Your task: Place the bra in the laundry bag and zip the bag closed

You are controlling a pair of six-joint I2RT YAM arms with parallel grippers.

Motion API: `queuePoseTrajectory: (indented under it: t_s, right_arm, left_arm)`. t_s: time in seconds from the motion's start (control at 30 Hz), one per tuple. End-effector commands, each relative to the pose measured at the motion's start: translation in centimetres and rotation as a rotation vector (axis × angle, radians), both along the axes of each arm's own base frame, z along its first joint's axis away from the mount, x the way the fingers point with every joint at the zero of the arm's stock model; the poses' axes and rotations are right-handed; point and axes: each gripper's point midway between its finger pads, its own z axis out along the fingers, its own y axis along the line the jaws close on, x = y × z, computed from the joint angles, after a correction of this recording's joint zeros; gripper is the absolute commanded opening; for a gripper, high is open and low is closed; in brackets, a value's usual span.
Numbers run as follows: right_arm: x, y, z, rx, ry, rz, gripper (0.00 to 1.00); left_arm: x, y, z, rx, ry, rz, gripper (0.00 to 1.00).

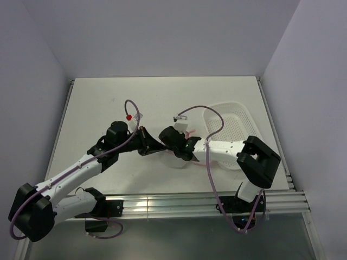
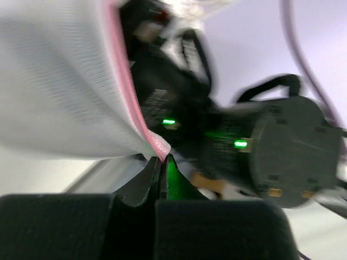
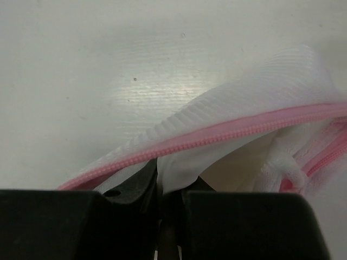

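The laundry bag (image 1: 179,160), white mesh with pink trim, lies at the table's middle between both grippers. My left gripper (image 1: 154,145) is shut on the bag's pink rim (image 2: 157,145), and the mesh (image 2: 59,92) stretches up to the left. My right gripper (image 1: 174,145) is shut on smooth white fabric of the bag (image 3: 181,168), just under one pink zipper half (image 3: 217,138) at the bag's opening. More bag fabric (image 3: 282,162) lies beside the other zipper half (image 3: 325,157). In the top view the bra is hidden by the grippers.
A white perforated plastic basket (image 1: 233,122) stands right of the bag, under the right arm's forearm. The right arm's wrist (image 2: 282,151) fills the left wrist view close behind the bag. A metal rail (image 1: 179,203) runs along the near table edge.
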Motion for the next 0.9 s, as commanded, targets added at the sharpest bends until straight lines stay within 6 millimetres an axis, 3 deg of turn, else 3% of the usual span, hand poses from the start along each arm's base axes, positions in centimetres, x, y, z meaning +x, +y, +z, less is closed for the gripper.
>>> queuePoseTrajectory:
  t_s: [0.0, 0.1, 0.23, 0.37, 0.57, 0.73, 0.87]
  right_arm:
    - [0.1, -1.3, 0.6, -0.048, -0.029, -0.010, 0.00]
    - [-0.3, -0.3, 2.2, -0.020, -0.032, 0.041, 0.00]
    - [-0.6, 0.3, 3.2, -0.017, -0.024, 0.074, 0.08]
    - [-1.2, 0.6, 3.7, 0.010, -0.016, 0.101, 0.34]
    - [-1.8, 1.1, 7.0, 0.071, -0.038, 0.148, 0.64]
    - [-2.2, 1.1, 9.5, 0.102, -0.058, 0.176, 0.73]
    - [-2.8, 0.6, 11.0, 0.125, -0.072, 0.194, 0.76]
  left_arm:
    - [1.0, 2.5, -3.0, 0.193, -0.064, 0.099, 0.00]
    - [0.8, 4.3, -6.5, 0.295, -0.007, 0.141, 0.00]
    - [1.0, 6.0, -8.7, 0.388, 0.015, 0.192, 0.00]
    - [1.2, 6.6, -9.1, 0.432, 0.010, 0.204, 0.00]
    - [1.5, 7.0, -8.8, 0.448, -0.007, 0.208, 0.00]
    - [2.2, 7.6, -8.2, 0.470, -0.025, 0.233, 0.00]
    - [3.9, 9.7, -6.8, 0.478, -0.043, 0.313, 0.00]
